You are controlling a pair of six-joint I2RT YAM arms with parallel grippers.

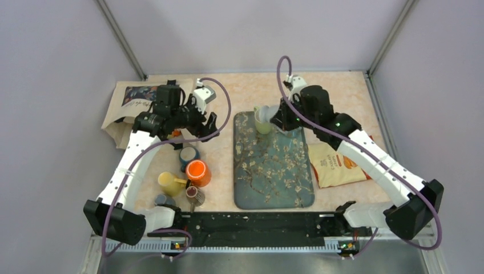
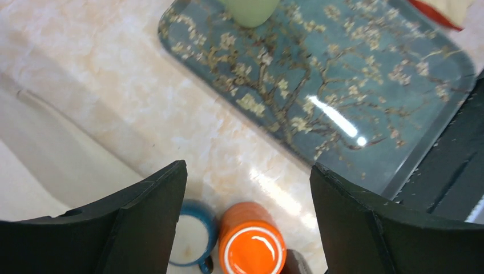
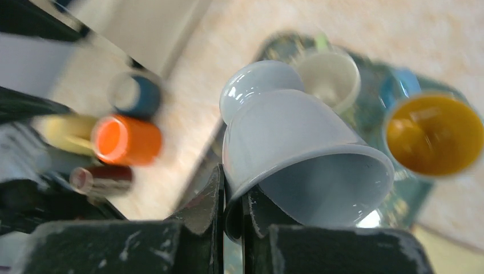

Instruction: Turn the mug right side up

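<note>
My right gripper (image 1: 281, 121) is shut on the rim of a pale mug (image 1: 262, 120) at the far left corner of the floral tray (image 1: 274, 171). In the right wrist view the mug (image 3: 285, 137) is tilted on its side. Its mouth faces the camera and its base points away, and my right gripper (image 3: 234, 197) pinches the rim wall. A pale green cup's lower part shows at the top of the left wrist view (image 2: 251, 10). My left gripper (image 1: 208, 123) is open and empty above the table left of the tray; its dark fingers (image 2: 142, 222) straddle bare tabletop.
An orange cup (image 1: 197, 171), a blue mug (image 1: 188, 154), a yellow mug (image 1: 168, 182) and a maroon cup (image 1: 195, 194) stand left of the tray. A paper bag (image 1: 128, 105) lies at the far left, a snack packet (image 1: 334, 165) right of the tray. Blurred cups show beyond the held mug in the right wrist view.
</note>
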